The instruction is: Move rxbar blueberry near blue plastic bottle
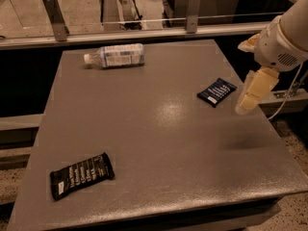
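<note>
Hovering at the table's right edge, the gripper (250,94) hangs just beside the rxbar blueberry (217,91), not touching it.
We see the rxbar blueberry lying flat and slanted on the right side of the grey table (154,129). The gripper is released. The blue plastic bottle (115,56) lies on its side near the far left corner, cap pointing left, well apart from the bar. A longer black bar (82,174) lies near the front left corner.

The gripper (244,105) hangs at the far right, angled down-left beneath the white arm (284,37) (wrist bent).
</note>
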`<state>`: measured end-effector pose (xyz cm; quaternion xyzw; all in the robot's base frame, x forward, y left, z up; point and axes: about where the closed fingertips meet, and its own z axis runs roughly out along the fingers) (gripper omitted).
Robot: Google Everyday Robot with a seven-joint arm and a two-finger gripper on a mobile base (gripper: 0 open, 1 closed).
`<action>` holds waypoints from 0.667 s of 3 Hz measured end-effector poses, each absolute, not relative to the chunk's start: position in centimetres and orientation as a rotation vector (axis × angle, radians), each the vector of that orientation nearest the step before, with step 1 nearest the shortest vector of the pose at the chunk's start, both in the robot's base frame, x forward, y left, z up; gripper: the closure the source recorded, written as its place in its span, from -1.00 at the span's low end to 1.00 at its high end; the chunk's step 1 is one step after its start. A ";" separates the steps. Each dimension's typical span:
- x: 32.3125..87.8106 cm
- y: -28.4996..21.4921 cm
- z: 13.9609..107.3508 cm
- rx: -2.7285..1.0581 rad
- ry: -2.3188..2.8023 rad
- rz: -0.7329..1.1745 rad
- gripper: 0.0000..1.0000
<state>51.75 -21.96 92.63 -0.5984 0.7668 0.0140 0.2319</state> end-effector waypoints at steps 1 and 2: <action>53.7 -21.8 90.4 -1.592 2.108 0.134 -1.00; 55.5 -21.8 87.6 -1.545 2.138 0.191 -1.00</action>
